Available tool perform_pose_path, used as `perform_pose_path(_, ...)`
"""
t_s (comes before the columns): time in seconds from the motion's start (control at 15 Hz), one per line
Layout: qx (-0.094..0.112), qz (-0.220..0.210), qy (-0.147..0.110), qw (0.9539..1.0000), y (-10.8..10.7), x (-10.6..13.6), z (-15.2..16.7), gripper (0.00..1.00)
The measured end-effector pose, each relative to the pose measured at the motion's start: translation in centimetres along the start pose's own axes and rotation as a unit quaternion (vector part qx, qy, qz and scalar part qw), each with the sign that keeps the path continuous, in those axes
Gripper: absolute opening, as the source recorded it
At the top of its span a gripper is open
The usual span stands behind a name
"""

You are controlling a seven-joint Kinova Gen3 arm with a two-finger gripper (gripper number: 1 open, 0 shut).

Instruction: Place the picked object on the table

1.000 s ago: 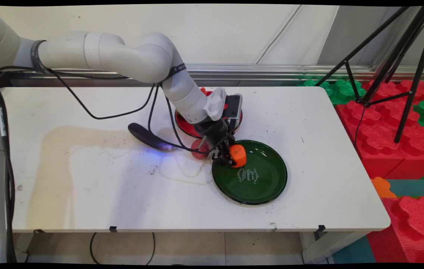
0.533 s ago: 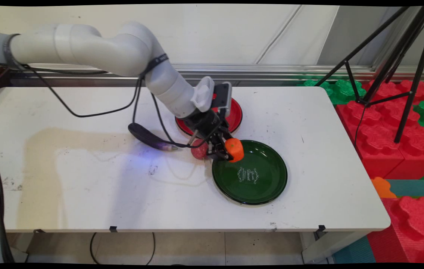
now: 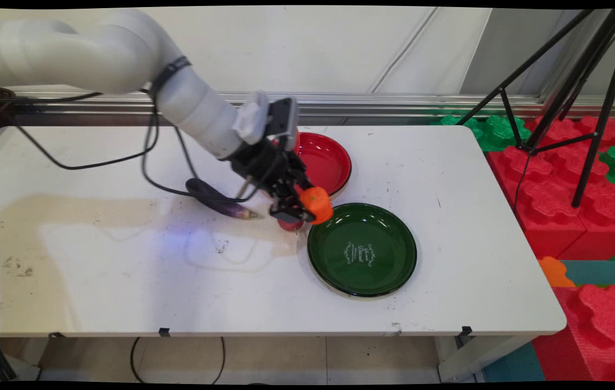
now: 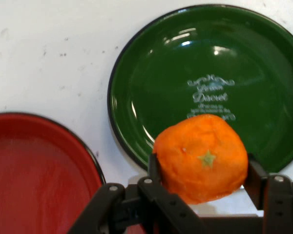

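A green plate (image 3: 362, 250) is seen nearest the table's (image 3: 123, 281) front edge. Just beyond its left rim, an orange (image 3: 316, 204) is held pinched between the jaws of the gripper (image 3: 301, 210), raised off the table. A purple eggplant (image 3: 215, 198) lies leftward, and a red plate (image 3: 325, 162) sits farther back.

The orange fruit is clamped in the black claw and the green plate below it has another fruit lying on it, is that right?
Not quite. The gripper does clamp the orange fruit, but the green plate has nothing lying on it; only white lettering marks its centre. The hand view shows this, and the main view agrees.
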Motion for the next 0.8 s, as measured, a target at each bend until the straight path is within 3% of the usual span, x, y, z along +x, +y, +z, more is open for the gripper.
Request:
perform_pose_path(0.4,0.001,0.002,-0.011,0.9999,1.0,-3.2,-4.5,0.0)
perform_pose_path(0.8,-0.002,0.007,-0.045,0.999,1.9,-7.4,-7.5,0.0)
